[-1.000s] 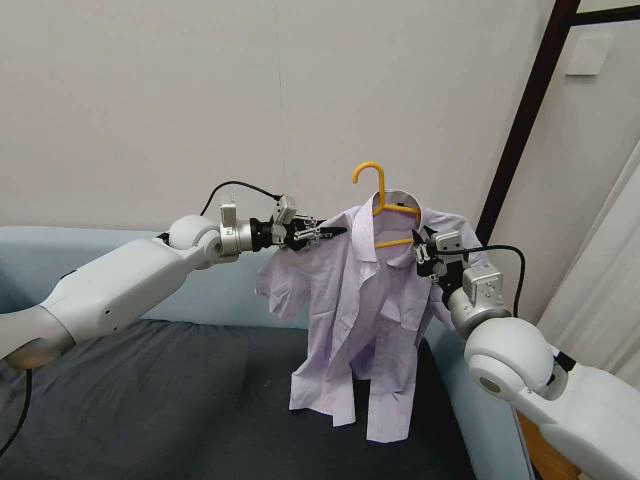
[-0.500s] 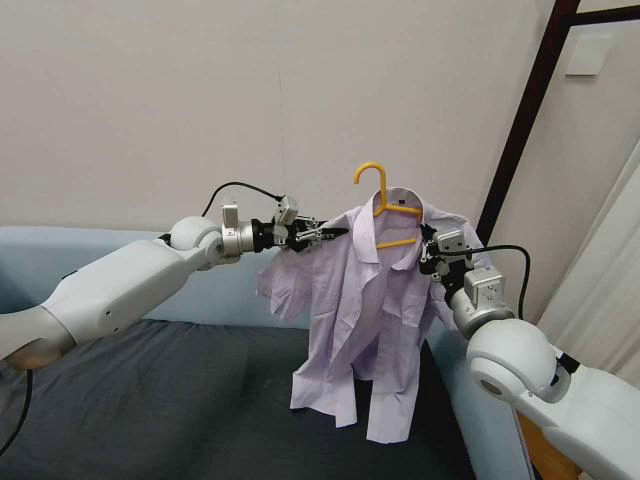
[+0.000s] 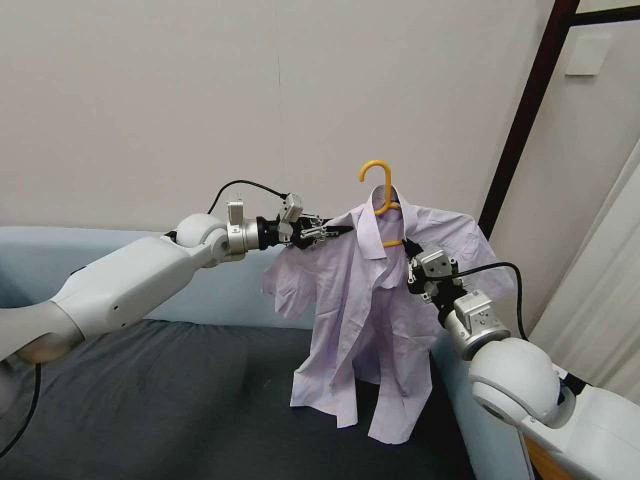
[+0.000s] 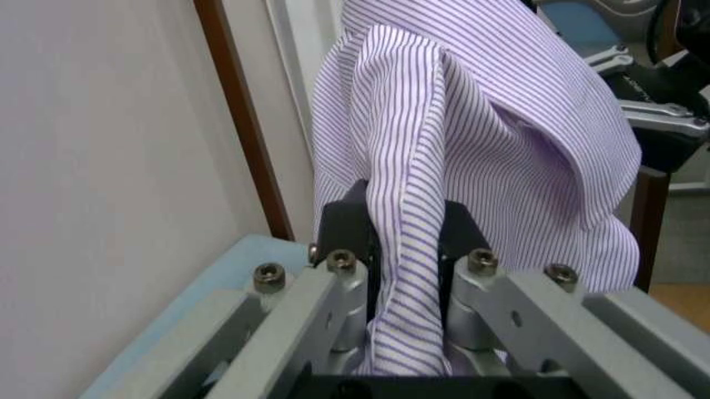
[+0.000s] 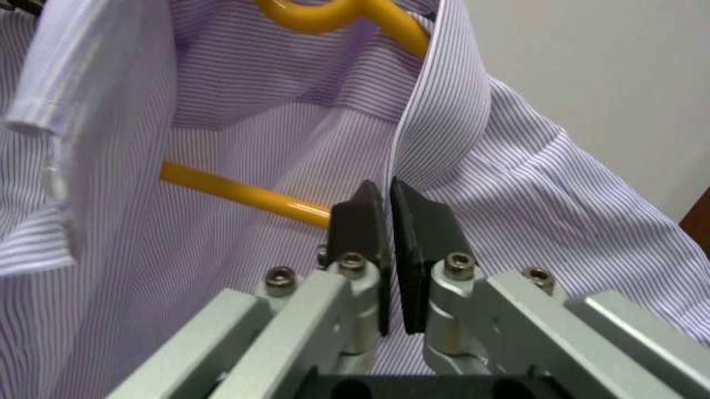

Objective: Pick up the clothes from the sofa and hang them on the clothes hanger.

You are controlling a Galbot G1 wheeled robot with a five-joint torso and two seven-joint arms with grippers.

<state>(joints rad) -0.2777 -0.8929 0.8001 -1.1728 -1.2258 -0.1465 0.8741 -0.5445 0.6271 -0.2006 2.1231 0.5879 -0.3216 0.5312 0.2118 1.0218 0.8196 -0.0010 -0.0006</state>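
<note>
The shirt (image 3: 370,320) hangs on the yellow hanger (image 3: 374,180) above the sofa's (image 3: 150,400) right end. The left gripper (image 3: 338,231) clamps its shoulder, and the right gripper's (image 3: 411,258) fingers sit nearly closed at the hanger bar.

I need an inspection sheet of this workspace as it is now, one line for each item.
Surface: sofa with a dark seat and a light blue frame.
Job's things: striped shirt draped on a yellow hanger, held in the air above the sofa.
Clutter: nothing seen.
Grippers: left gripper shut on a fold at the shirt's shoulder; right gripper shut at the hanger's lower bar.
Cables: black cable looping at the left wrist, another at the right.
Surroundings: white wall, dark post on the right.
</note>
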